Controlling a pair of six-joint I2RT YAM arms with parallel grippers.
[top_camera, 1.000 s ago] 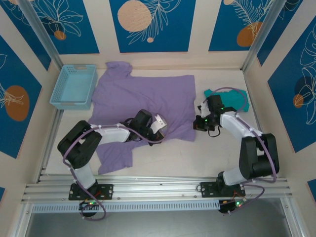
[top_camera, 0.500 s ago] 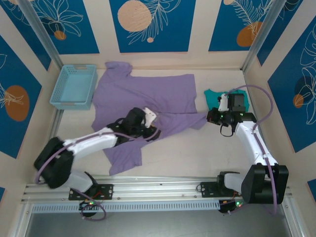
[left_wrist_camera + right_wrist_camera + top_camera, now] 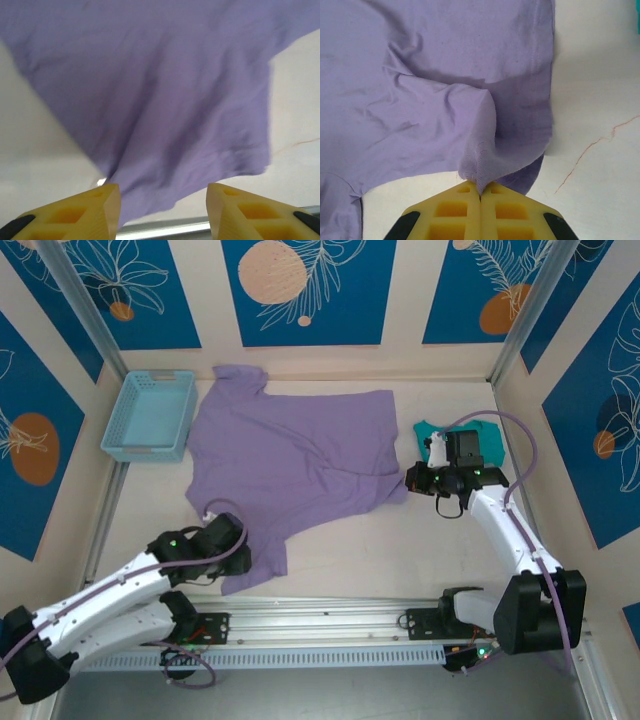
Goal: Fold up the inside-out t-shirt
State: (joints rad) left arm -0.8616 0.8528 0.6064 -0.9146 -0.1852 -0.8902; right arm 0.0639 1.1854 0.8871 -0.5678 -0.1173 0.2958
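The lavender inside-out t-shirt [image 3: 290, 455] lies spread across the table's middle, its near-left part reaching toward the rail. My right gripper [image 3: 413, 480] is shut on a pinch of the shirt's right near corner [image 3: 485, 150], and the fabric rises in a ridge into the closed fingertips [image 3: 480, 192]. My left gripper [image 3: 232, 552] hovers over the shirt's near-left corner [image 3: 200, 150]. Its yellow fingers [image 3: 80, 212] stand apart, with nothing between them.
A light blue basket [image 3: 150, 415] sits at the back left beside the shirt's sleeve. A teal garment [image 3: 480, 440] lies at the right, just behind my right wrist. The metal rail [image 3: 320, 620] runs along the near edge.
My left gripper opened, let go of the shirt's middle and drew back to the near left. My right gripper pulled the shirt's corner rightward and back, then eased slightly left.
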